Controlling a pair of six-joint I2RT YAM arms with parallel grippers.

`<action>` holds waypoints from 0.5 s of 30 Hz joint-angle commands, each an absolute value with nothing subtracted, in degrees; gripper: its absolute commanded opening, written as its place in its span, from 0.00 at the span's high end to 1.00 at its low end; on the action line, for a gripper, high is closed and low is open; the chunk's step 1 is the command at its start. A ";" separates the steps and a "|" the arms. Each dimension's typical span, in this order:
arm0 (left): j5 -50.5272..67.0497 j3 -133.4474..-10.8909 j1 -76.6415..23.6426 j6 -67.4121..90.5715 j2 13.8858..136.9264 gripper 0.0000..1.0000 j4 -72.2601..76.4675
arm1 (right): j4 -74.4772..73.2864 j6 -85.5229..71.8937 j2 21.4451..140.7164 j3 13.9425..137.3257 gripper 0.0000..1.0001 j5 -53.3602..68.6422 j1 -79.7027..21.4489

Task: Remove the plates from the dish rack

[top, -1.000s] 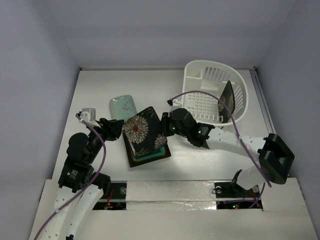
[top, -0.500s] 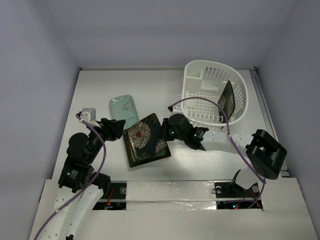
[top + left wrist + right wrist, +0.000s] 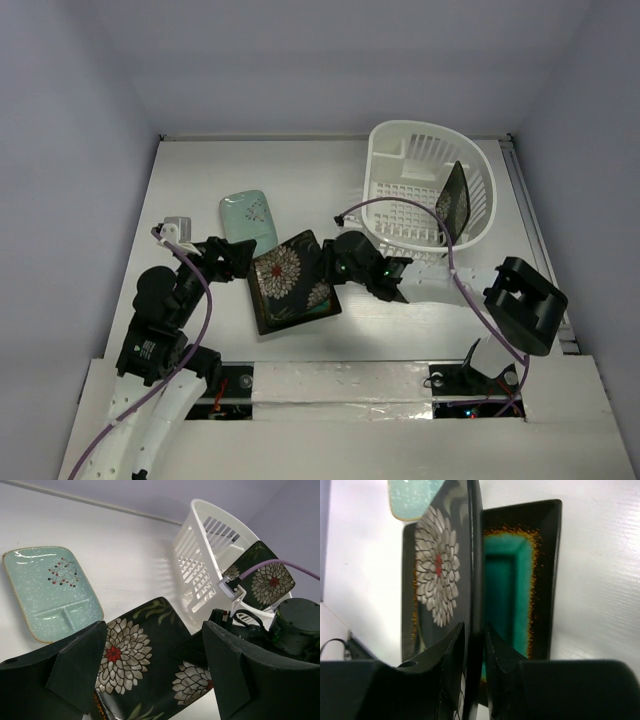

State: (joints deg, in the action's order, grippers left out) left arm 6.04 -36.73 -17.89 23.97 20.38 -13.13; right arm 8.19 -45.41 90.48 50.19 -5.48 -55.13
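Note:
My right gripper (image 3: 328, 264) is shut on the right edge of a black flower plate (image 3: 288, 281). The plate is tilted low over the dark-rimmed teal plate (image 3: 305, 316). In the right wrist view the flower plate (image 3: 440, 565) stands edge-on between the fingers of my right gripper (image 3: 474, 636), with the teal plate (image 3: 517, 580) beneath. My left gripper (image 3: 236, 257) is open and empty at the flower plate's left edge; in its wrist view the gripper (image 3: 155, 675) straddles the plate (image 3: 145, 665). The mint-green plate (image 3: 249, 215) lies flat behind. The second flower plate (image 3: 452, 200) stands in the white dish rack (image 3: 395, 150).
The rack (image 3: 200, 555) sits at the back right, close behind my right arm. A purple cable (image 3: 400, 200) arcs over the rack's front. The mint plate (image 3: 50, 590) lies just left of the stacked plates. A raised strip runs along the table's far edge.
My right gripper has lowered the flower plate toward the teal plate and shifted slightly left. The left gripper has barely moved.

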 commanded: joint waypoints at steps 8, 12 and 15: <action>6.07 -40.08 -17.58 22.41 19.95 0.26 -12.66 | 6.17 -41.84 93.16 52.73 0.60 -8.00 -57.39; 5.54 -39.29 -17.58 22.41 19.34 0.26 -12.75 | 2.73 -40.35 94.57 54.14 0.47 -9.22 -58.44; 5.80 -38.50 -17.58 22.76 19.42 0.26 -12.39 | 1.15 -39.99 94.83 54.75 0.38 -10.81 -58.45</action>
